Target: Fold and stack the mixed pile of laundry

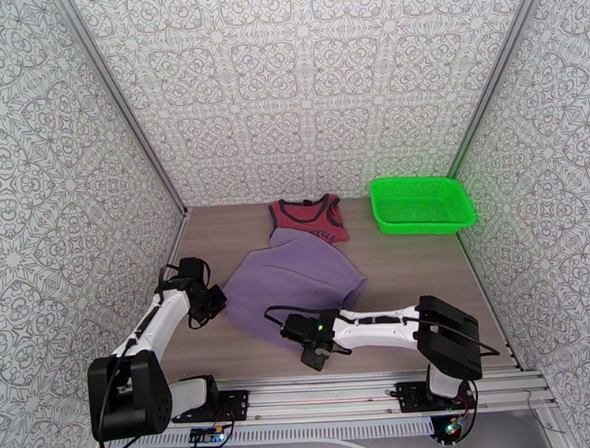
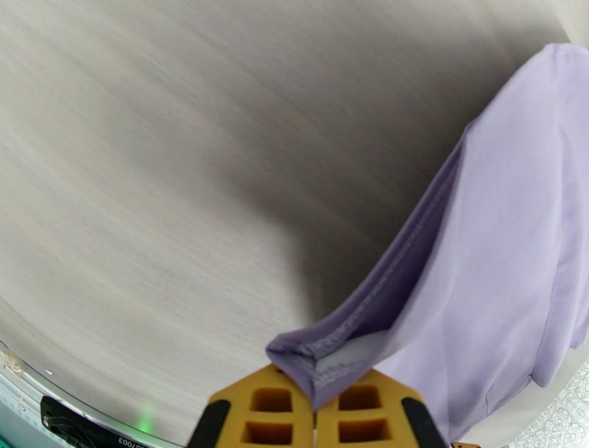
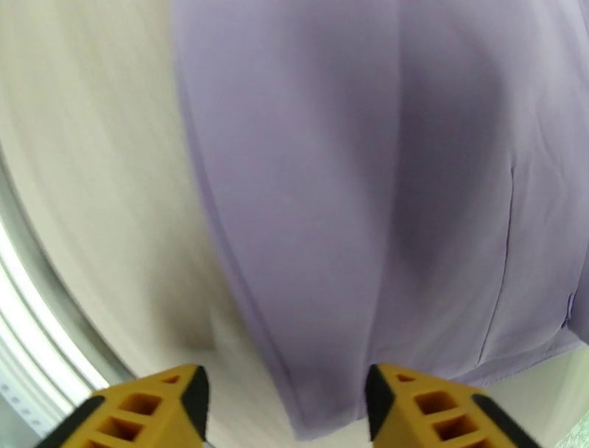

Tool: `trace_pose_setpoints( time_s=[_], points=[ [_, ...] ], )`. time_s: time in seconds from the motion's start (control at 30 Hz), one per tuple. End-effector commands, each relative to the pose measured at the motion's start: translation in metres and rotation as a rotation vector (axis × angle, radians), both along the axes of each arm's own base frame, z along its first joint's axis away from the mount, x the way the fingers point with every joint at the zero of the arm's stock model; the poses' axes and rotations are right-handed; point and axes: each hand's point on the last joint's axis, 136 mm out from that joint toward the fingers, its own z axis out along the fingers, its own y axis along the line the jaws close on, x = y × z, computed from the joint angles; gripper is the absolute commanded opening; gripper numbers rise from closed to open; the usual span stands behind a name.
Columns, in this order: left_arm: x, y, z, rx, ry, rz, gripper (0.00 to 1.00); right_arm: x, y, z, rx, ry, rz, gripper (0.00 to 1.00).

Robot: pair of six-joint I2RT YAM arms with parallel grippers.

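We're likely spreading the lavender garment (image 2: 501, 243): left pincer (image 2: 315, 390) clamps its corner; right pincer (image 3: 287, 401), open over its hem, should close.

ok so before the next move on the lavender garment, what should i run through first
1. Hold of the left gripper on the lavender garment: ok, shut on a hemmed corner, raised above the table.
2. Hold of the right gripper on the near hem: not ok, jaws open with the hem between them.
3. The red tank top free of the lavender garment: not ok, its lower part lies under it.
4. The green mesh basket out of the way: ok, far right, apart from both garments.
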Motion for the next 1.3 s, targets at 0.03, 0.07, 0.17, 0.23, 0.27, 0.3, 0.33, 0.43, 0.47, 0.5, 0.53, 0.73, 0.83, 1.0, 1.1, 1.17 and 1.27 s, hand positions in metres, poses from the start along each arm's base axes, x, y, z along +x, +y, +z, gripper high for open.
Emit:
trace_pose_setpoints(
  time_s=[0.03,0.07,0.17,0.23,0.27,0.3,0.33,0.43,0.47,0.5,0.53,0.73,0.83,1.0,1.1,1.17,1.27],
  points=[
    [0.001,0.004,0.002,-0.003,0.007,-0.007,0.00,0.005,-0.005,-0.010,-0.055,-0.019,-0.012,0.55],
    [0.001,0.004,0.002,-0.001,0.006,-0.008,0.00,0.006,-0.007,-0.012,-0.067,-0.022,-0.014,0.53],
    [0.001,0.005,0.002,0.000,0.008,-0.009,0.00,0.007,-0.009,-0.019,-0.087,-0.025,-0.022,0.33],
    [0.001,0.006,0.003,0.000,0.009,-0.007,0.00,0.008,-0.010,-0.021,-0.097,-0.027,-0.025,0.14],
    [0.000,0.006,0.004,0.001,0.007,-0.007,0.00,0.008,-0.010,-0.020,-0.097,-0.029,-0.029,0.00],
    [0.000,0.007,0.006,0.004,0.007,-0.007,0.00,0.007,-0.011,-0.018,-0.094,-0.029,-0.028,0.00],
    [-0.001,0.008,0.007,0.005,0.007,-0.007,0.00,0.005,-0.010,-0.014,-0.083,-0.018,-0.026,0.00],
    [-0.002,0.010,0.018,0.010,-0.003,-0.010,0.00,-0.009,-0.001,0.008,-0.005,0.038,0.013,0.00],
    [-0.003,0.010,0.024,0.014,-0.008,-0.012,0.00,-0.016,0.003,0.018,0.036,0.071,0.035,0.00],
    [-0.004,0.010,0.031,0.017,-0.015,-0.016,0.00,-0.024,0.009,0.030,0.088,0.106,0.057,0.00],
    [-0.004,0.011,0.037,0.023,-0.022,-0.018,0.00,-0.030,0.014,0.041,0.134,0.135,0.076,0.00],
    [-0.007,0.013,0.075,0.049,-0.086,-0.021,0.00,-0.054,0.025,0.094,0.311,0.219,0.146,0.00],
    [-0.006,0.011,0.079,0.040,-0.095,-0.027,0.00,-0.051,0.023,0.095,0.307,0.206,0.124,0.00],
    [0.009,0.005,0.082,-0.001,-0.122,-0.042,0.00,-0.031,0.019,0.089,0.277,0.136,0.012,0.00],
    [0.028,0.001,0.098,0.004,-0.153,-0.068,0.00,-0.011,0.009,0.100,0.282,0.074,-0.081,0.00],
    [0.044,-0.004,0.112,0.009,-0.178,-0.094,0.00,0.004,0.000,0.110,0.295,0.033,-0.143,0.00],
    [0.072,-0.020,0.130,0.013,-0.206,-0.156,0.00,0.026,-0.019,0.121,0.287,-0.036,-0.244,0.00]
  ],
)
